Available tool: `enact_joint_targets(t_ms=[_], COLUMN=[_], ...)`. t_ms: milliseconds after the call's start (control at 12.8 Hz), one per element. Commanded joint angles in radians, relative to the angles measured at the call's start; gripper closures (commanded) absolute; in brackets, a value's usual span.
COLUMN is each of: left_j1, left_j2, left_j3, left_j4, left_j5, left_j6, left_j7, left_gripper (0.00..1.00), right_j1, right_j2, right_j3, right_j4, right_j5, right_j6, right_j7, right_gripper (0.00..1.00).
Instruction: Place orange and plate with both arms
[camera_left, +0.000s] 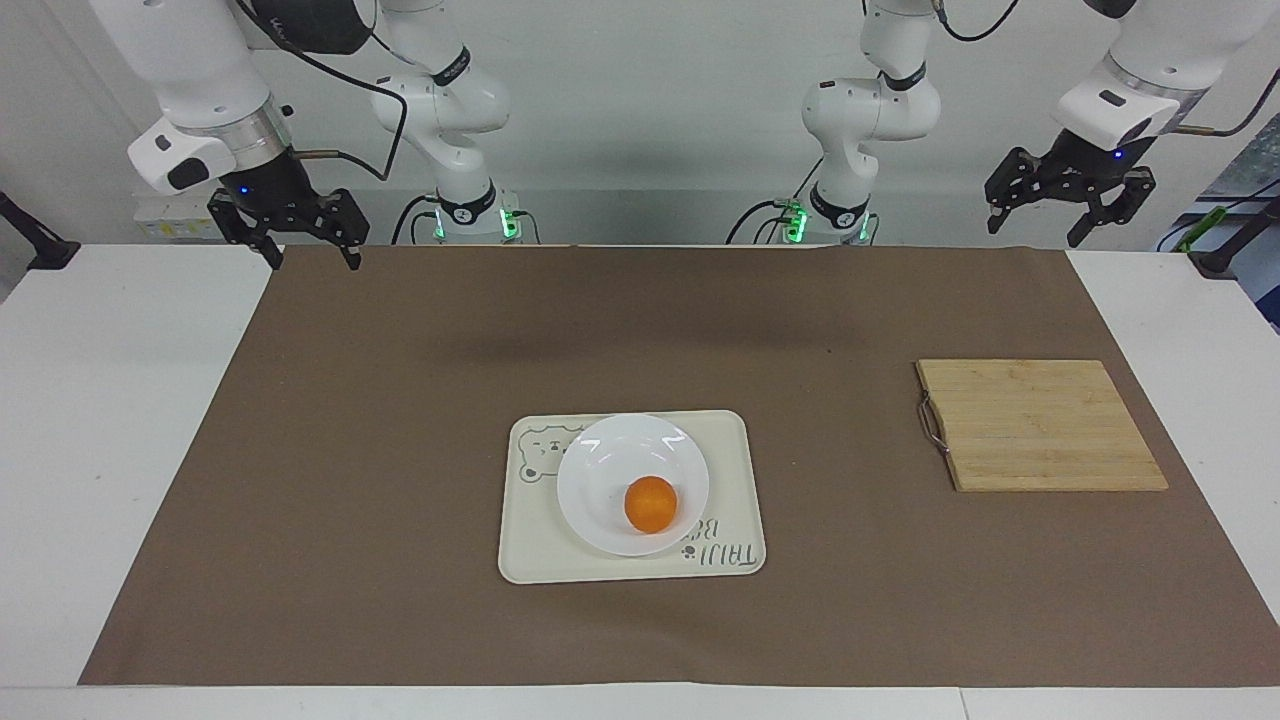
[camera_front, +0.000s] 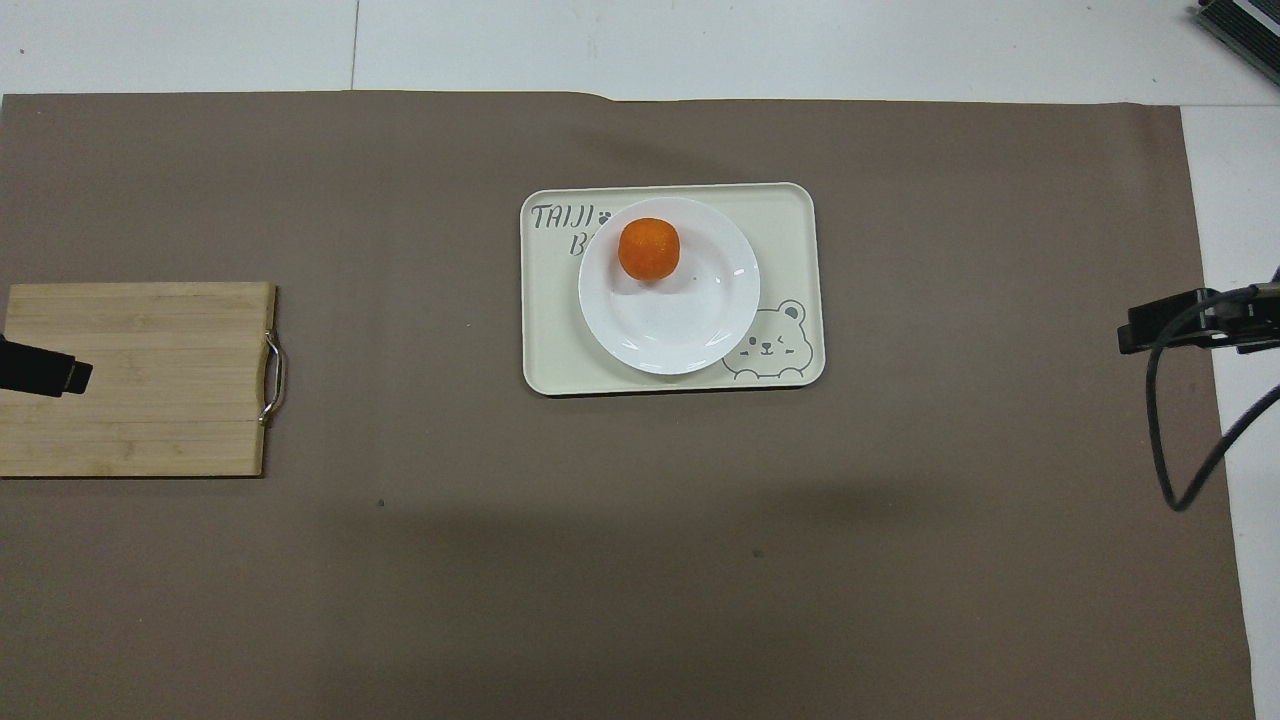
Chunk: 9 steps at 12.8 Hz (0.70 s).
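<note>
Both grippers, left (camera_left: 1068, 218) and right (camera_left: 308, 248), hang spread and empty over the mat's (camera_left: 400, 420) robot-side corners, while the orange (camera_left: 650, 503) sits in the plate (camera_left: 600, 470) on the mid-mat tray (camera_left: 735, 480).

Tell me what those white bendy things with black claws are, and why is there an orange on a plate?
They are two robot arms. One picture looks at them across the table, the other looks down from above. On the brown mat lies a cream tray with a bear drawing; on it sits a round white plate holding a small orange fruit. A bamboo cutting board lies toward the left arm's end. The left gripper and right gripper hang open and hold nothing.
</note>
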Motion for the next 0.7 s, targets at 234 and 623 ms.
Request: enact_joint_targets(t_ms=[234,623], left_j1=[0.010,0.010], left_j2=[-0.005,-0.005], left_j3=[-0.008,-0.008], left_j4=[-0.001,-0.001], left_j5=[0.012,0.012], left_j6=[-0.003,-0.003], left_j7=[0.008,0.008], left_gripper=[0.00,0.00], right_j1=[-0.005,-0.006], right_j2=[0.002,0.002], right_j3=[0.009,0.009], right_j4=[0.011,0.009], right_j5=[-0.029,-0.027], right_j6=[-0.006,-0.003], right_j7=[0.017,0.017], right_gripper=[0.00,0.00])
